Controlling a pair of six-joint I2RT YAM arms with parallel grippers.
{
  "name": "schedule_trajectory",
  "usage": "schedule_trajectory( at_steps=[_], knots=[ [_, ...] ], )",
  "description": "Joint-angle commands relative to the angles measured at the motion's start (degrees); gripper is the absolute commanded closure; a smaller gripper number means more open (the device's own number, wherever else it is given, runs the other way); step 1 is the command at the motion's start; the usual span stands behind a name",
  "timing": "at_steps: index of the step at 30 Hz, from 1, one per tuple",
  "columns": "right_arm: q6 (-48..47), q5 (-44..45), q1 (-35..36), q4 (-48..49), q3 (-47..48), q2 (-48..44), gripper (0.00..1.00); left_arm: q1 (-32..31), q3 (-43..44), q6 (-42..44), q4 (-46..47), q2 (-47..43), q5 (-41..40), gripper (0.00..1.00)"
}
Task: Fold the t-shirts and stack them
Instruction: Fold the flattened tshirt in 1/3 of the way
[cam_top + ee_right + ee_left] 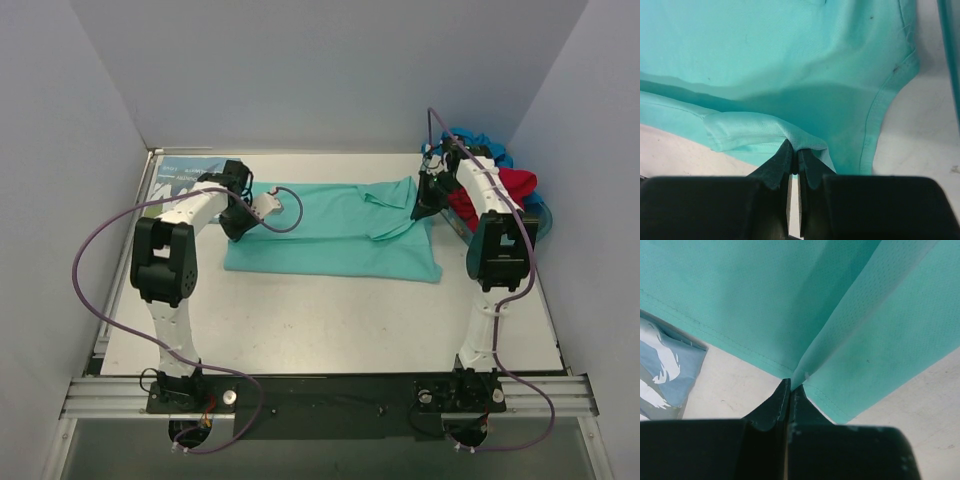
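Since the green shirt (340, 230) lies stretched sideways across the far half of the table (330, 320), each arm takes one end, probably so the cloth can be carried over in one even fold. The left hand (791, 386) is closed tight, pinching the hem into a raised ridge. The right hand (794, 152) is clamped the same way on a bunched fold at the collar end. The red shirt (515, 185) and blue shirt (480, 140) sit heaped at the far right corner.

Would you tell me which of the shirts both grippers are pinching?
The mint-green shirt, spread mid-table; the red shirt and blue shirt lie heaped at the far right.
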Motion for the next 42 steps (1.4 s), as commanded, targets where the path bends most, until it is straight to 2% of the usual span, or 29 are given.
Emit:
schedule_trajectory(
  at_steps=[1, 5, 6, 7, 8, 9, 10, 13, 16, 18, 21, 22, 24, 25, 27, 28, 30, 32, 38, 40, 41, 42],
  knots=[
    [-0.7, 0.3, -0.1, -1.8, 2.5, 2.8, 1.0, 0.2, 1.3, -1.1, 1.0, 1.8, 0.2, 1.0],
    [-0.2, 1.1, 0.4, -1.7, 5.6, 4.5, 1.0, 0.2, 1.2, -1.8, 2.6, 2.5, -1.7, 1.0],
    [-0.1, 1.5, 0.6, -1.7, 6.0, 4.8, 0.95, 0.3, 1.3, -2.1, 2.9, 2.6, -2.6, 0.94],
    [0.5, 2.2, 0.6, -1.7, 6.8, 5.2, 0.82, 0.3, 1.5, -3.2, 4.1, 2.8, -2.5, 0.81],
    [0.9, 2.4, 0.7, -1.7, 7.1, 5.3, 0.78, 0.2, 2.0, -4.0, 4.7, 2.8, -4.8, 0.75],
    [1.6, 2.9, 0.8, -1.5, 7.7, 5.0, 0.67, 0.4, 2.5, -5.4, 5.6, 2.7, -5.3, 0.66],
    [1.9, 3.0, 0.9, -1.4, 7.9, 4.1, 0.58, 0.4, 3.4, -6.1, 6.9, 2.5, -6.5, 0.62],
    [2.6, 5.1, 1.5, -0.3, 9.1, 1.8, 0.53, 0.4, 5.6, -8.4, 8.9, 1.7, -8.6, 0.51],
    [3.7, 5.6, 2.1, -0.5, 9.0, -2.5, 0.5, 0.4, 9.5, -9.6, 8.1, 1.5, -10.0, 0.48],
    [4.9, 6.8, 2.1, -0.6, 5.4, -6.6, 0.5, 0.8, 11.4, -9.9, 5.8, 1.0, -8.5, 0.48],
    [6.1, 10.4, 1.9, -0.6, -8.1, -13.7, 0.49, 1.2, 9.4, -5.6, 2.8, -2.7, -4.0, 0.59],
    [6.3, 12.3, 1.8, -0.5, -14.5, -16.8, 0.46, 1.2, 5.7, -3.9, 2.1, -3.7, -1.8, 0.63],
    [7.7, 14.3, 1.8, -0.5, -22.2, -20.1, 0.42, 1.0, -1.3, 5.1, 1.0, -8.6, 1.6, 0.67],
    [7.9, 14.5, 1.7, -0.4, -24.9, -21.1, 0.4, 1.0, -6.0, 7.5, 0.6, -9.7, 4.0, 0.67],
    [9.3, 15.1, 1.3, -0.1, -29.7, -22.4, 0.37, 0.8, -12.1, 14.7, 0.4, -12.7, 5.9, 0.61],
    [10.4, 14.8, 0.8, 0.5, -32.2, -22.4, 0.37, 0.5, -13.7, 18.4, 1.0, -14.1, 6.0, 0.55],
    [11.6, 14.6, -0.1, 2.7, -35.0, -21.9, 0.37, 0.5, -18.1, 20.5, 5.1, -14.7, 4.5, 0.48],
    [12.4, 12.7, -0.4, 5.5, -36.9, -21.0, 0.39, 0.5, -20.1, 21.6, 8.9, -13.6, 2.8, 0.46],
    [13.1, 6.6, -2.5, 10.0, -37.6, -15.8, 0.45, -0.1, -19.0, 20.9, 10.6, -9.6, 1.4, 0.44],
    [13.4, 6.4, -2.8, 10.4, -37.5, -14.4, 0.54, -0.3, -19.9, 21.3, 8.7, -9.7, 2.6, 0.46],
    [14.0, 6.5, -3.1, 10.6, -38.2, -14.3, 0.65, -0.7, -20.3, 21.4, 7.9, -9.8, 2.7, 0.51],
    [14.4, 6.4, -3.9, 10.8, -38.6, -14.4, 0.71, -0.6, -21.5, 21.4, 7.7, -10.1, 2.8, 0.55]
  ],
)
